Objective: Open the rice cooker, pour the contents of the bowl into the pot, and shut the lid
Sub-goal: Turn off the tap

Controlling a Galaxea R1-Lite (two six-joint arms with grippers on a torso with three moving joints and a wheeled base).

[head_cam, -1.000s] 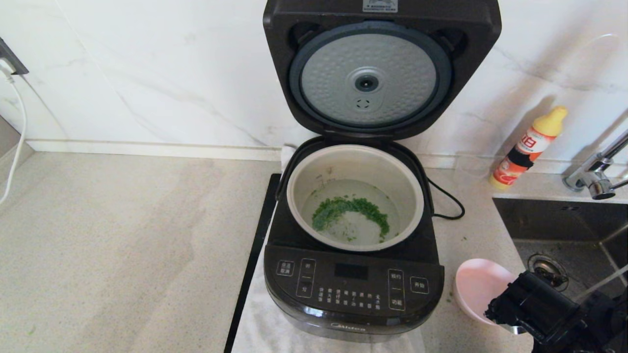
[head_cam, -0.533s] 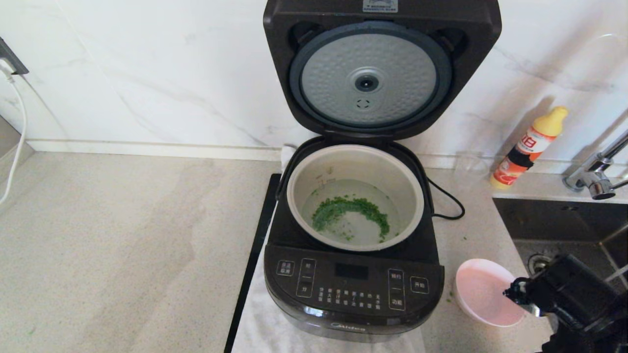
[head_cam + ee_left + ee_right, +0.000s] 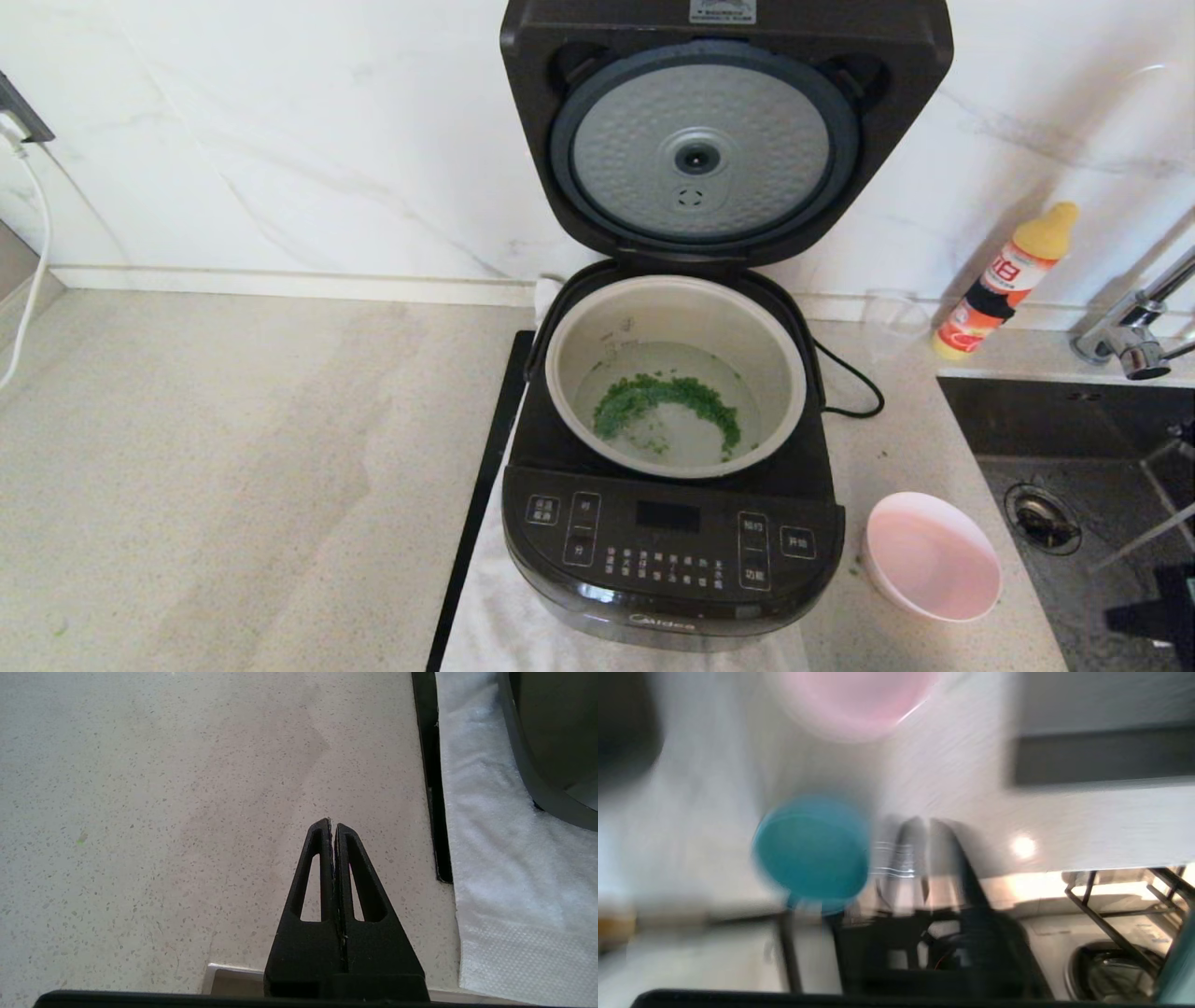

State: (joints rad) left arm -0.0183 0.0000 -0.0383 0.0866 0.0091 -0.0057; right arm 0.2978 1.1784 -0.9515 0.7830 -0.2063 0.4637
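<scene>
Left gripper (image 3: 332,828): fingers pressed together, holding nothing, over bare tabletop (image 3: 233,448) left of the rice cooker (image 3: 672,551). Right gripper (image 3: 924,830): blurred, opening cannot be told. Lid (image 3: 709,140) upright; pot (image 3: 607,317) exposed, greens inside. Pink bowl (image 3: 934,555) right, near sink (image 3: 1102,439).

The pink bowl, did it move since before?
No. The pink bowl sat beside the rice cooker; now it rests in the same spot, and the right gripper is gone.
</scene>
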